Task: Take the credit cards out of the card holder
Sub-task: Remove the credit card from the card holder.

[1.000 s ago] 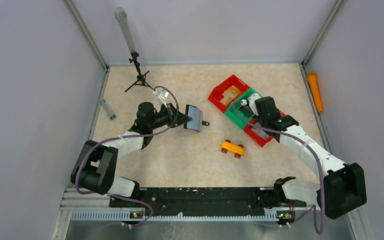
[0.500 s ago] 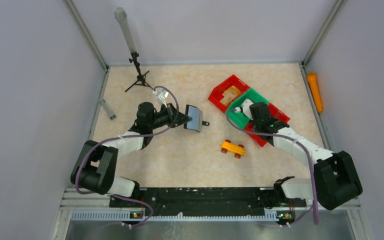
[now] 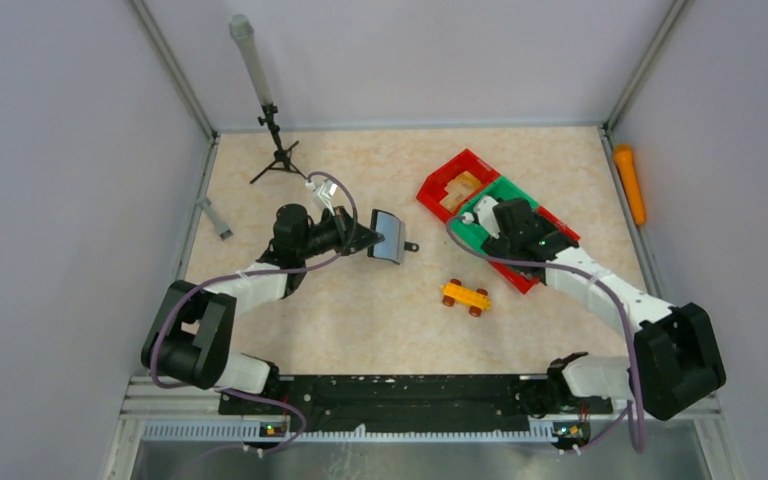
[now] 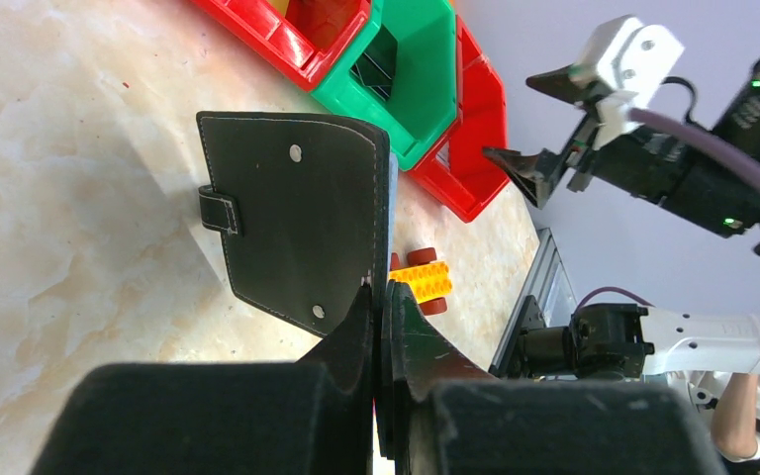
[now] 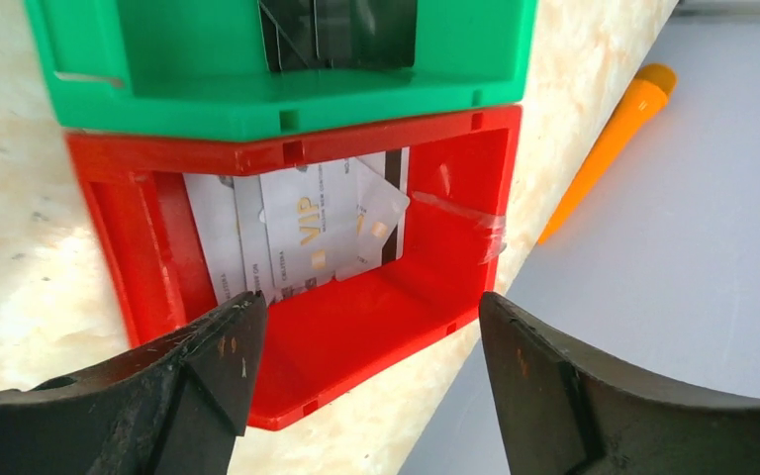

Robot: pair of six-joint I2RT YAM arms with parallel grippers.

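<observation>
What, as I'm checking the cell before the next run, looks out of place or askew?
An orange marker-like stick lies off the tabletop, beyond its right edge. In the nearer red bin the cards lie overlapped and askew, and clear tape sticks to one wall.

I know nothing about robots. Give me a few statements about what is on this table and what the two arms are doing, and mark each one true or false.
1. The left tool is pinching the black card holder. True.
2. The right tool is closed around a card. False: its jaws stand wide open above a red bin, holding nothing.
3. Light-coloured cards lie inside that red bin. True.
4. The yellow toy car sits inside the green bin. False: it stands on the table, outside all the bins.
5. The orange stick lies in the red bin. False: it lies beyond the table's right edge.
</observation>
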